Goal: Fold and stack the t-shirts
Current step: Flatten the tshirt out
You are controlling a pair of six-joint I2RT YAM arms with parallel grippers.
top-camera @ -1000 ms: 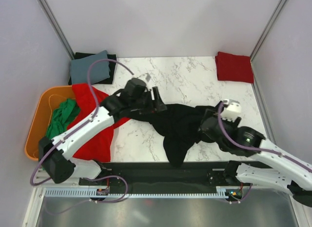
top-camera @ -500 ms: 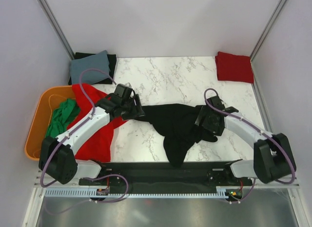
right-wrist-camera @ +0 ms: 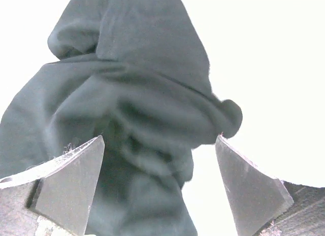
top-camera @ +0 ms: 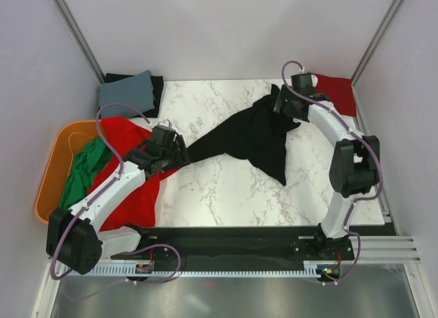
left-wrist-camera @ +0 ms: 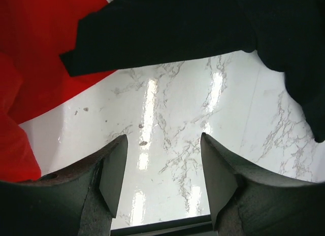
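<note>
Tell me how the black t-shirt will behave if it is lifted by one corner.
Probably floppy: the black t-shirt lies crumpled in soft rolled folds. It would likely sag and trail, being spread wide across the marble table. It may slide easily on that glossy top.

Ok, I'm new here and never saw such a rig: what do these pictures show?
Two robot arms stand at a marble table. One picture looks down from above; the other two come from cameras on each wrist. A black t-shirt lies crumpled mid-table. A red t-shirt drapes over an orange tub holding a green t-shirt. A grey-blue shirt and a red shirt sit folded in the far corners. Left gripper and right gripper stand open at the black t-shirt's ends, clamping nothing.
</note>
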